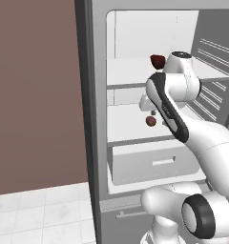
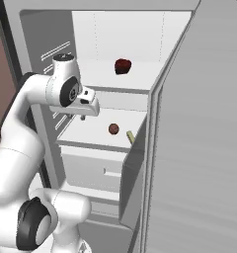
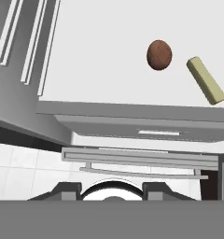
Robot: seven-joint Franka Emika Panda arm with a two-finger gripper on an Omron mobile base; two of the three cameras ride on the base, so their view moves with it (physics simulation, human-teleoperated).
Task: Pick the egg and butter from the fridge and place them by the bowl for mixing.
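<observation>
The egg (image 3: 159, 54) sits on the middle shelf (image 3: 104, 51) of the open fridge (image 1: 98, 143), apart from the butter (image 3: 206, 80) beside it near the shelf's front edge; neither is held. The butter lies flat, its long axis slanting across the shelf (in the hand view, one end aims away toward the back, the other at the front lip). A lumpy dark red item (image 2: 122, 65) rests on the shelf above. The fingers (image 3: 113, 190) hover short of the shelf, holding nothing; how far apart they stand I cannot tell. I judge this the approach to the first pick: next, centre over the egg, widen if needed, descend and close
</observation>
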